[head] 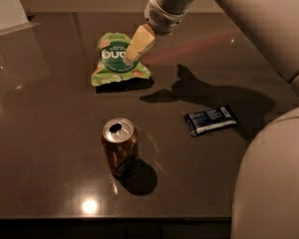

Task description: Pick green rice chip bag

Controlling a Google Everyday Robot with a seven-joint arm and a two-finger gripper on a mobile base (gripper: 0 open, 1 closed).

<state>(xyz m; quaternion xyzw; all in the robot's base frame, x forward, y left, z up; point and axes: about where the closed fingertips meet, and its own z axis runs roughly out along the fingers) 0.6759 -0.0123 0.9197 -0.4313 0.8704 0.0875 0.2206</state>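
Observation:
The green rice chip bag (111, 63) lies flat on the dark table (50, 133) at the back, left of the middle. It is light green with a dark-green round label and white lettering. My gripper (130, 57) hangs from the arm coming in from the upper right. Its cream tip is over the bag's right edge and overlaps it in the camera view. I cannot tell whether it touches the bag. Its shadow falls on the table to the right of the bag.
An opened brown can (119, 146) stands upright near the front, below the bag. A small dark-blue flat wrapper (211, 120) lies to the right. My pale arm (274, 29) fills the right side. The table's front edge runs along the bottom.

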